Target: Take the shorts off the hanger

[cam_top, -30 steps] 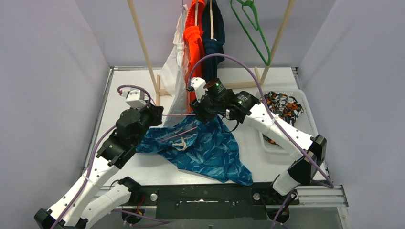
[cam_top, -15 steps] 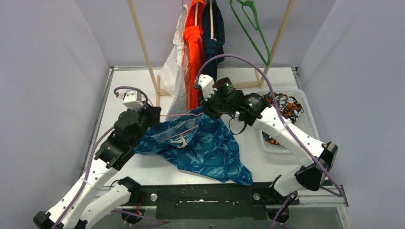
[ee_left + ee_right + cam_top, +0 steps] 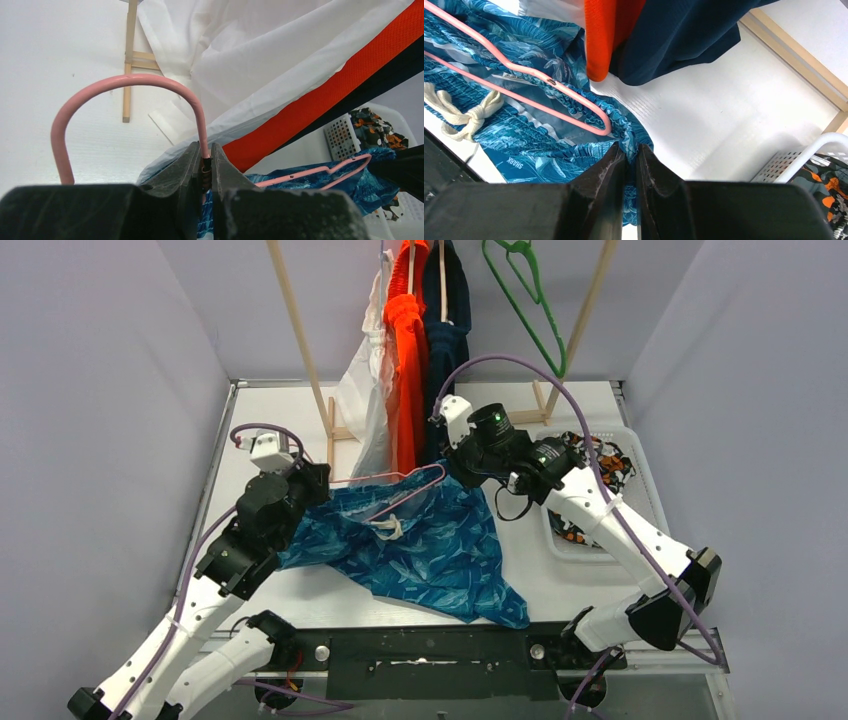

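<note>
The blue leaf-patterned shorts [image 3: 430,550] lie spread on the table with a pink hanger [image 3: 385,483] still threaded through the waistband. My left gripper [image 3: 206,162] is shut on the neck of the hanger just below its pink hook [image 3: 125,82]; in the top view it sits at the shorts' left end [image 3: 310,485]. My right gripper [image 3: 631,152] is shut on a pinch of the shorts' waistband [image 3: 624,125], right beside the hanger's rounded end [image 3: 599,125]. From above, the right gripper [image 3: 450,465] holds the waistband's right end lifted off the table.
White shorts [image 3: 365,390], orange shorts [image 3: 407,350] and navy shorts [image 3: 450,310] hang on the wooden rack [image 3: 300,340] just behind the grippers. An empty green hanger [image 3: 525,290] hangs to the right. Camouflage shorts [image 3: 590,465] lie in a white basket [image 3: 632,440] at the right.
The right gripper closed on the shorts' waistband and moved right and back, stretching it away from the hanger's end. The left arm drew slightly left with the hanger.
</note>
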{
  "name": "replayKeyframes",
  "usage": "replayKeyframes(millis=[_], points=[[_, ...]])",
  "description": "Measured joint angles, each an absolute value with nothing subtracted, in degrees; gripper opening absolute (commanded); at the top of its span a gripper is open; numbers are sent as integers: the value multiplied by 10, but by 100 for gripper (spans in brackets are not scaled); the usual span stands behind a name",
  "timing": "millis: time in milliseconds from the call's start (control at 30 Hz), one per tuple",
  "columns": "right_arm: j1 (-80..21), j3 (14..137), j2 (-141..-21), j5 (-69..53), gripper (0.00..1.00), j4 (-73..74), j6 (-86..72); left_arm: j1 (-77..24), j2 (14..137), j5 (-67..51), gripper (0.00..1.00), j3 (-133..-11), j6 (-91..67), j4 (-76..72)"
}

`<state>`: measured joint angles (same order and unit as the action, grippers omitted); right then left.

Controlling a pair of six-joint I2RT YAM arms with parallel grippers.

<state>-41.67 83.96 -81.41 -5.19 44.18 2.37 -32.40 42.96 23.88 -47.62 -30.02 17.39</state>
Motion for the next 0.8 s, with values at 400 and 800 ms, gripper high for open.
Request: replayKeyframes(millis=[400, 800], points=[[-404, 854, -806, -122, 24, 465, 23, -324, 430, 234, 0, -476, -309, 170], [-400, 847, -773, -121, 57, 446, 21, -321, 434, 212, 0, -476, -308, 164]])
